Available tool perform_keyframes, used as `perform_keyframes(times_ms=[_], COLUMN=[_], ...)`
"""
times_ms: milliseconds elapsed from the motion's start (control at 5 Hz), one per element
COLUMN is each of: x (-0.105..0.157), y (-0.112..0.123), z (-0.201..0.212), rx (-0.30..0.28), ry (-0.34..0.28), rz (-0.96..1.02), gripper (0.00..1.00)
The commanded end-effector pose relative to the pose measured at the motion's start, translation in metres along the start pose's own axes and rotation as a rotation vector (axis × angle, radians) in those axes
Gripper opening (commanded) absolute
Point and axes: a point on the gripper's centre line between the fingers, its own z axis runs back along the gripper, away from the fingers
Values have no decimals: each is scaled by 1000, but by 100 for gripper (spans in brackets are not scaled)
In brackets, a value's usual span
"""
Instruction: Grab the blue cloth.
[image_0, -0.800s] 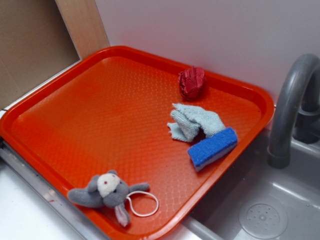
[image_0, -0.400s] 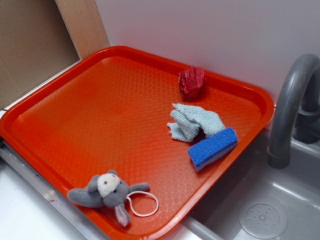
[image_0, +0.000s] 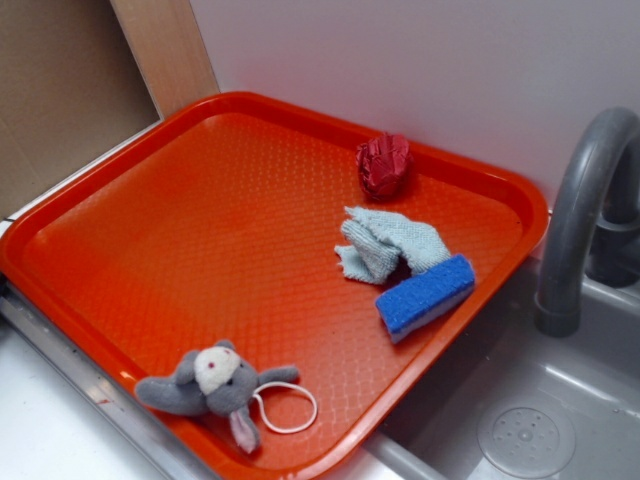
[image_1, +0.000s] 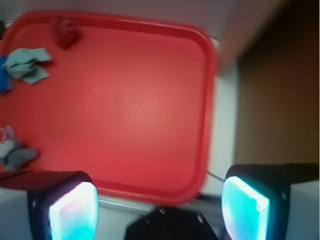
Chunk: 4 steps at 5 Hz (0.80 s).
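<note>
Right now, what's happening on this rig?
Nothing is held yet. The gripper is open and high over the orange plastic tray, well away from the pale blue-grey terry cloth. That cloth lies crumpled near the tray's far corner, touching the bright blue sponge block, with the dark red ball just behind it. A grey stuffed bunny sits at the near edge. The arm is absent from the exterior view.

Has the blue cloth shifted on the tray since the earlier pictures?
No. The blue cloth lies where it did, between the red ball and blue sponge, touching the sponge.
</note>
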Motion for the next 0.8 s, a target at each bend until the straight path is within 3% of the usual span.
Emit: perform_keyframes(times_ms=[0,200,400,600], x=[76,103,117,123], y=[-71,-113,-148,-165], z=[-27,-51,-78,-105], rx=[14,-21,-114,-127], ry=[-119,-184,-230,-219], rz=[-288,-441,-598,-714], gripper=[100,100,100,100])
